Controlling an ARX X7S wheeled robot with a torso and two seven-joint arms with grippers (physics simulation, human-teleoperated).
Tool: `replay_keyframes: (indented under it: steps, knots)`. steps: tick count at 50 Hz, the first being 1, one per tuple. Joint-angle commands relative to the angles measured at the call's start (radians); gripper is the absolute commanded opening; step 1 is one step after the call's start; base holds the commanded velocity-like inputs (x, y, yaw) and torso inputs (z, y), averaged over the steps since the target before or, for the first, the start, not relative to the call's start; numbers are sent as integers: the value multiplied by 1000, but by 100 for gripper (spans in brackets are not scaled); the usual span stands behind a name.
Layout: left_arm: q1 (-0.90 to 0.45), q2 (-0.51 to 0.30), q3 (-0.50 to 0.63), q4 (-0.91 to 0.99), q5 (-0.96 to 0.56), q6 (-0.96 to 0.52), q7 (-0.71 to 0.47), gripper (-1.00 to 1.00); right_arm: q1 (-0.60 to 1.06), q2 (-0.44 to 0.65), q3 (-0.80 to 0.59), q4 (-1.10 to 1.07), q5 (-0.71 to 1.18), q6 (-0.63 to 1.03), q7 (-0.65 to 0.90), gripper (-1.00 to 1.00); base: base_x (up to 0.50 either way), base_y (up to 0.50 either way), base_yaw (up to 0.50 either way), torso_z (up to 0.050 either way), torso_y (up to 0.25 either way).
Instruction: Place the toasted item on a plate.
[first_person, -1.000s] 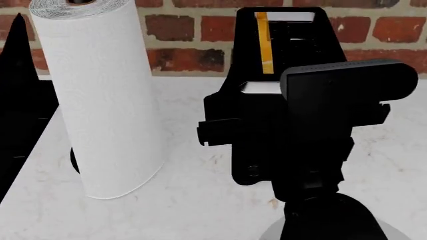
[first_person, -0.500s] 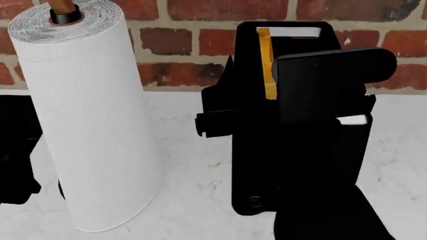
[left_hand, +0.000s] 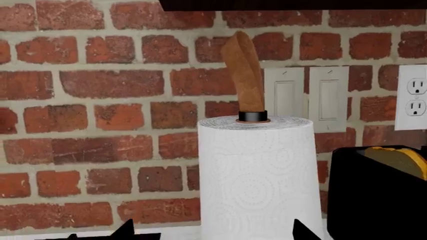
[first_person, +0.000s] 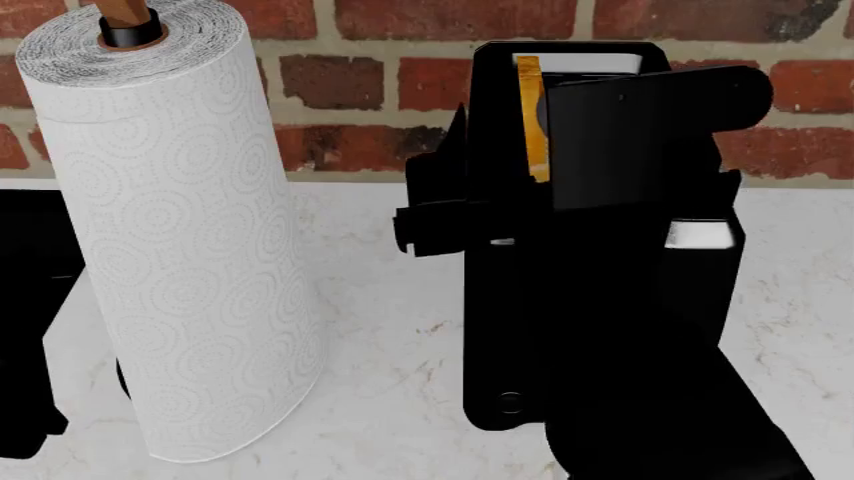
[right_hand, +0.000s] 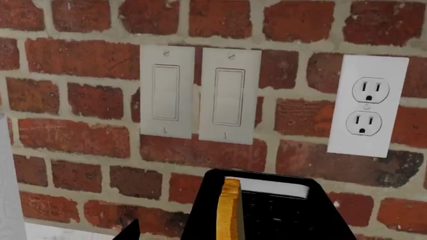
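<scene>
Toast (first_person: 531, 115): I see it as a thin orange-yellow slice standing on edge in the toaster's left slot, its top edge poking above the slot; the right wrist view (right_hand: 230, 210) shows it edge-on, upright.
Toaster (first_person: 494, 330): black, standing at the back edge of the counter (first_person: 387, 340) against the brick wall (first_person: 374, 70); my right arm covers much of it in the head view.
Right gripper (first_person: 641, 130): I have it above the toaster's top, lined up with the toast, a finger on either side of it; only its black housing and the finger left of the toast show, so I cannot tell how wide the jaws stand. Nothing in the pictures shows it touching the toast.
Left gripper (first_person: 27, 330): a black mass at the counter's left edge, well apart from the toaster; I cannot tell its jaw state either.
Paper towel (first_person: 174, 250): a tall white roll upright on a brown post, on the counter between my left arm and the toaster, near the toaster but apart from it.
Wall fittings: two light switches (right_hand: 200, 92) and an outlet (right_hand: 367, 105) on the brick above the toaster.
Plate: I cannot find it in any view.
</scene>
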Motion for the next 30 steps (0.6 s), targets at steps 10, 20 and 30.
replay_keyframes:
  steps: [10, 20, 30]
  knots:
    - [-6, -40, 34, -15, -17, 40, -38, 100, 5, -116, 58, -29, -248, 78, -203, 100, 6, 0, 1, 0, 0]
    - [-6, -49, 46, -22, -16, 57, -43, 100, 52, -104, 55, -13, -225, 119, -188, 100, 0, 0, 0, 0, 0]
    - [-11, -57, 58, -17, -32, 65, -64, 100, 200, -81, 59, 106, -204, 246, -192, 100, 0, 0, 0, 0, 0]
